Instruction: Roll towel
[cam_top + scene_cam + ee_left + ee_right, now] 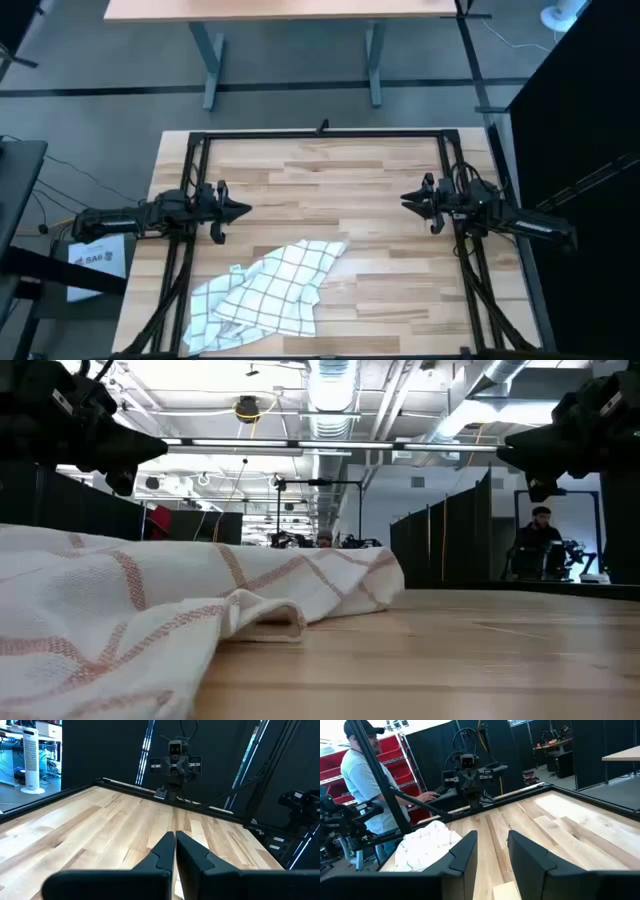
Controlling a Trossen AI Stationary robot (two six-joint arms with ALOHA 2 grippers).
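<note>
My left gripper (243,210), fingers pressed together and empty, sits nearer the crumpled white grid-lined towel (265,297) by the desk's near-left corner; right gripper (406,197), slightly parted, empty.

I count one towel (268,296) on my surface (340,190), a single crumpled checked cloth with nothing else lying beside it. I have two arms in play, so two end effectors: the left end effector (242,210) with its two fingers pressed together, and the right end effector (406,197) with its two fingers parted by a gap. Beyond the surface I can make out two people: one person (367,780) in a cap and pale shirt in my right wrist view, and one person (540,545) far back in the low view.
</note>
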